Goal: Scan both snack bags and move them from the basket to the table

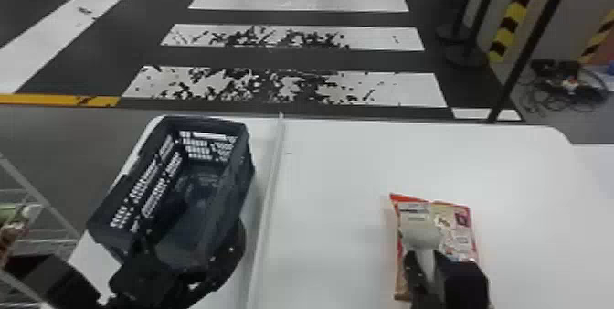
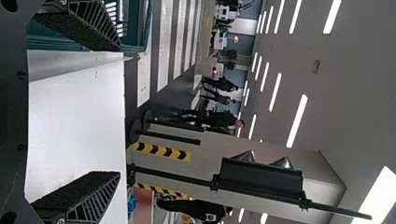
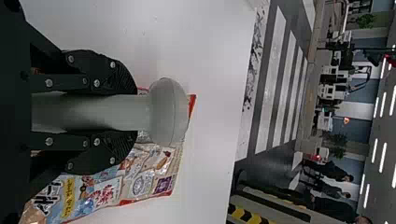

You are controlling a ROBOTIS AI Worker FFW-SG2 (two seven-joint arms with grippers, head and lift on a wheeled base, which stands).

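Near the basket's (image 1: 246, 148) close end, my left gripper (image 1: 192, 258) stands open. In the left wrist view, the left gripper (image 2: 117, 110) has its fingers wide apart, one beside the basket (image 2: 145, 28) wall, with nothing between them. A red-edged snack bag (image 1: 459, 239) lies on the right part of the table. Above it my right gripper (image 1: 422, 260) is shut on a pale grey scanner (image 1: 420, 235). In the right wrist view, the right gripper (image 3: 134, 113) clasps the handle, and the scanner's (image 3: 169, 112) rounded head covers part of the snack bag (image 3: 149, 177).
A raised pale strip (image 1: 267, 212) runs across the white table (image 1: 333, 171) between basket and bag. At the far left stands a wire rack (image 1: 41, 203) with goods on it. Beyond the table's far edge, a black post (image 1: 525, 56) rises at the right.
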